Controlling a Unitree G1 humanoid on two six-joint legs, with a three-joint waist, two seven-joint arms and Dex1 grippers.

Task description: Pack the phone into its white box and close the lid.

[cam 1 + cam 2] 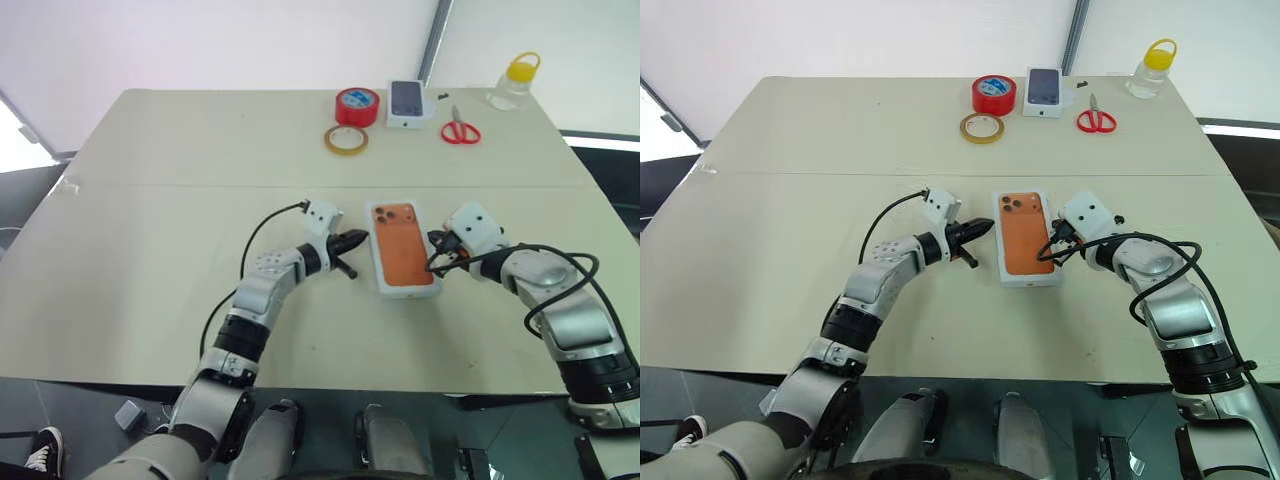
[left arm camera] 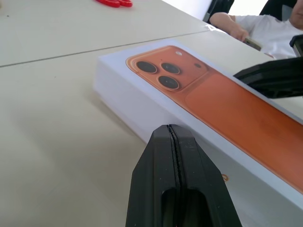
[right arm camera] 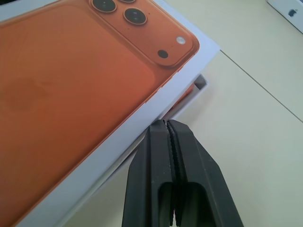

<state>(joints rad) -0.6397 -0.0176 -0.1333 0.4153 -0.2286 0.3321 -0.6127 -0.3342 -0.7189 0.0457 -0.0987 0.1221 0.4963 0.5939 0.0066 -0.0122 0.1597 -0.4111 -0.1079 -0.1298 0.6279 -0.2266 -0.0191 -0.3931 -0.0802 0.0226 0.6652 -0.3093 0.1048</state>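
I see lid on white box, slightly askew. Both jaws together, flanking it at 9 and 3 o'clock. Red tape roll, scissors far at 12 on beige desk.

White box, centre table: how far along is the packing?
Done: the white cardboard lid printed with an orange phone lies over the white box. An orange sliver under it is probably the phone, already inside.
In hand: the left tool and right tool, both shut, flank the box.
Left: the lid sits askew and one box corner pokes out. It needs squaring and pressing down.
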